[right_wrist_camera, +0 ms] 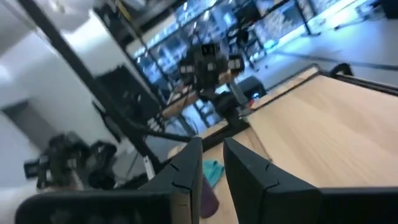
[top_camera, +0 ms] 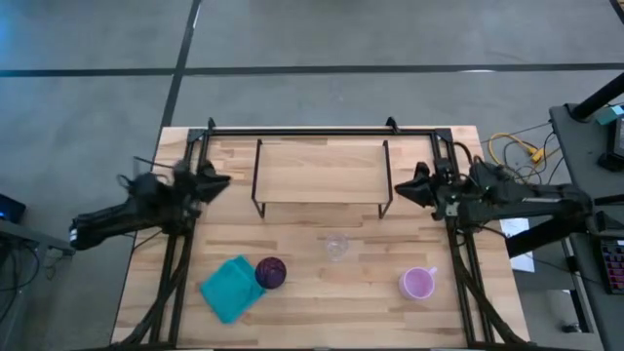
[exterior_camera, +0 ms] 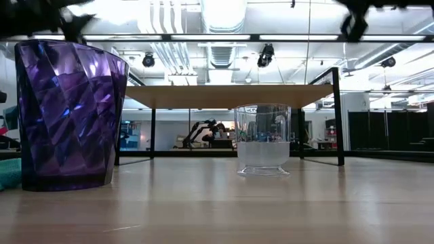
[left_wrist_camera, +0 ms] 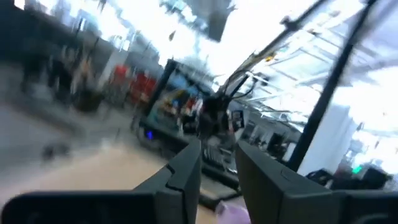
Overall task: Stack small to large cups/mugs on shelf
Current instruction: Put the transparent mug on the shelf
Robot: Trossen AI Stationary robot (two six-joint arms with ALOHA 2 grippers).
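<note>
Wooden table (top_camera: 322, 292), shelf (top_camera: 320, 168), three cups apart

Upright glass (top_camera: 336, 246), pink mug (top_camera: 418, 284), purple cup (top_camera: 272, 272) before empty shelf (top_camera: 321, 171).

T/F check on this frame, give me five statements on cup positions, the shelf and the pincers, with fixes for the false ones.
1. The shelf has no cup on it. True.
2. The purple cup touches the teal cloth. True.
3. The pink mug sits on the table's left side. False: it is on the right side, below the right pincer.
4. The glass is stacked inside the purple cup. False: it stands alone on the table, in front of the shelf.
5. The left pincer holds the glass. False: it holds nothing and sits by the shelf's left end.
</note>
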